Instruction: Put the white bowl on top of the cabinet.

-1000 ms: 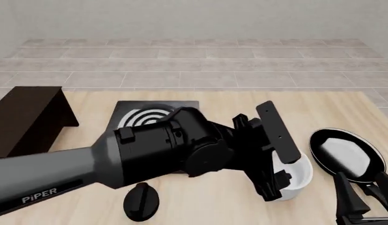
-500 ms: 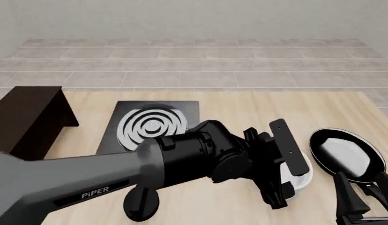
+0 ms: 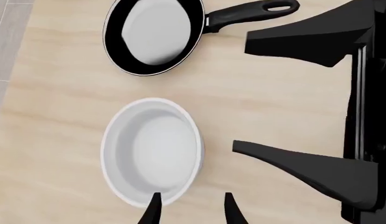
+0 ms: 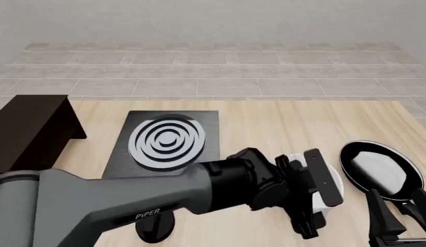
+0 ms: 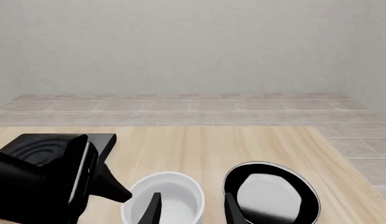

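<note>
Near the surface's front right edge, the left gripper (image 4: 316, 193) has dropped lower, jaws spread wide beside the white bowl (image 4: 327, 186); right gripper (image 5: 189, 209) waits open. Cabinet (image 4: 28, 131) stands far left.

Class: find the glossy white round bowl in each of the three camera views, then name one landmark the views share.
Left wrist view: glossy white round bowl, centre-left, fully visible.
Front view: lower right, mostly hidden behind the left end effector; only a sliver shows.
Right wrist view: bottom centre.
Shared landmark: the black frying pan beside it.
</note>
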You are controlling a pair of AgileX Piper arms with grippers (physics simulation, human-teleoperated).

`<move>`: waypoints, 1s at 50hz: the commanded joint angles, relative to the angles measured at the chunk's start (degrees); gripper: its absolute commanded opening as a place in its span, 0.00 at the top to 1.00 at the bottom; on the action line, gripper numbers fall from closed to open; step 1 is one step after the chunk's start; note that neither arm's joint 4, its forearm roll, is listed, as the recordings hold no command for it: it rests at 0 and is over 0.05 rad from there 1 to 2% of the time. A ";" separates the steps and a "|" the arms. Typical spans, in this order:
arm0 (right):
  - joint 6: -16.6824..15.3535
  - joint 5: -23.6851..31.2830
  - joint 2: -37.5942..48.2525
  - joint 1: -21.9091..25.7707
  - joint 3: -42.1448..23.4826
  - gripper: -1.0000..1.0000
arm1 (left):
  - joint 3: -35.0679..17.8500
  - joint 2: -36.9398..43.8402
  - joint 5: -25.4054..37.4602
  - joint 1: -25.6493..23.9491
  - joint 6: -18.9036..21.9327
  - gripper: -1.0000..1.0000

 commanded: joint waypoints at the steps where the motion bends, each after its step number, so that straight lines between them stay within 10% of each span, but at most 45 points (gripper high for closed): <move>1: 0.04 -0.01 0.02 0.00 0.00 0.00 | -0.56 3.24 -0.99 0.62 1.02 0.00; 50: -0.02 -0.01 0.01 0.01 0.00 0.00 | -6.69 13.38 1.34 1.51 6.08 0.00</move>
